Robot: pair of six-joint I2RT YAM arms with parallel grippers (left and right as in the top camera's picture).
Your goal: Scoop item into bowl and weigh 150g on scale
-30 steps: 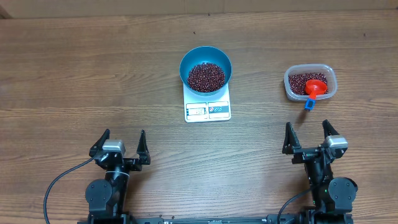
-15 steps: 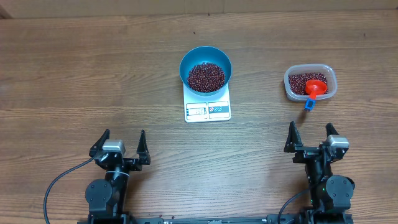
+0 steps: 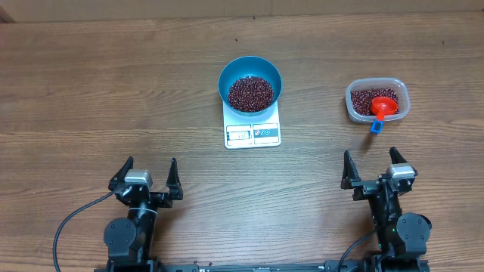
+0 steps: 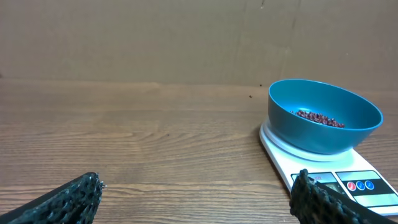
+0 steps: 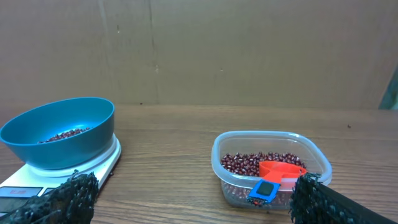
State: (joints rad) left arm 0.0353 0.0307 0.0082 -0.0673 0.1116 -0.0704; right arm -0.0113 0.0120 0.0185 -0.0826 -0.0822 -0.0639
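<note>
- The left claw (image 3: 150, 168) sits at the near left of the wooden bench (image 3: 91, 91). Its two fingers are spread wide and hold nothing. In its wrist view only bare wood lies between the dark fingertips (image 4: 71, 200).
- The scale (image 3: 252, 134) lies flat near the middle of the bench, with its display and label panel facing the arms.
- The blue bowl (image 3: 225, 75) stands upright on the scale's back part and covers most of the platform.
- Inside the bowl, dark red beans (image 3: 250, 92) form a shallow heap on the bottom, well below the rim.
- The right claw (image 3: 370, 162) is at the near right, its fingers also fully apart and empty. It is near the tub but not touching it.
- A clear plastic tub (image 3: 377, 80) stands to the right of the scale, well apart from it, and holds more of the beans (image 3: 363, 99).
- A red scoop (image 3: 383, 105) rests in the tub on the beans, and its blue handle (image 3: 375, 125) sticks out over the near rim.
</note>
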